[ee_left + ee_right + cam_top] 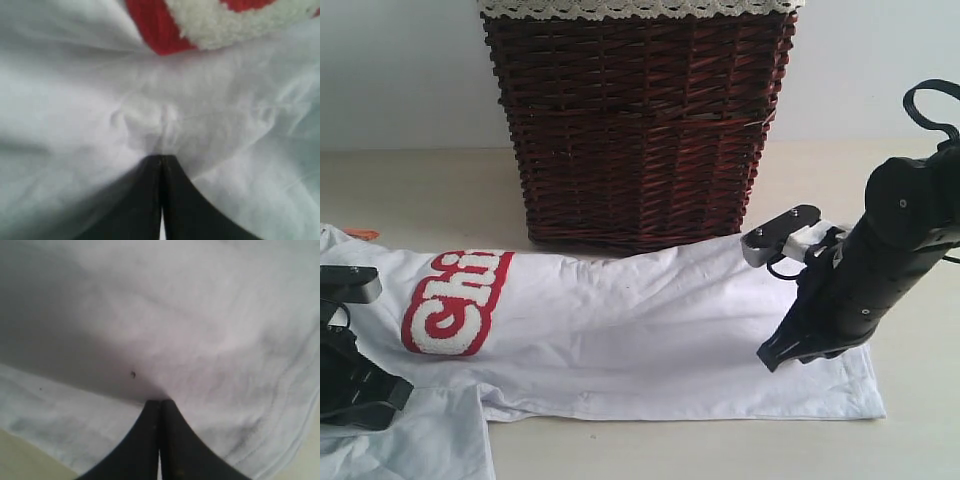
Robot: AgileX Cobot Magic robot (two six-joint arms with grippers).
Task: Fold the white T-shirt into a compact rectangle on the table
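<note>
The setting reads as a robot test bench dressed up as a home laundry corner. The landmark is a dark brown wicker basket [635,130] with a lace-edged cloth liner [640,8] turned over its rim, the kind kept for washing. It stands on a wide, pale cream table [420,190], with a plain pale wall [400,70] just behind it. In front of the basket a white T-shirt [650,340] with a fuzzy, red-edged letter patch [455,300] lies spread on the tabletop. A black left arm [345,370] and right arm [890,250] flank the basket's front, which marks this as a lab or demonstration space.
</note>
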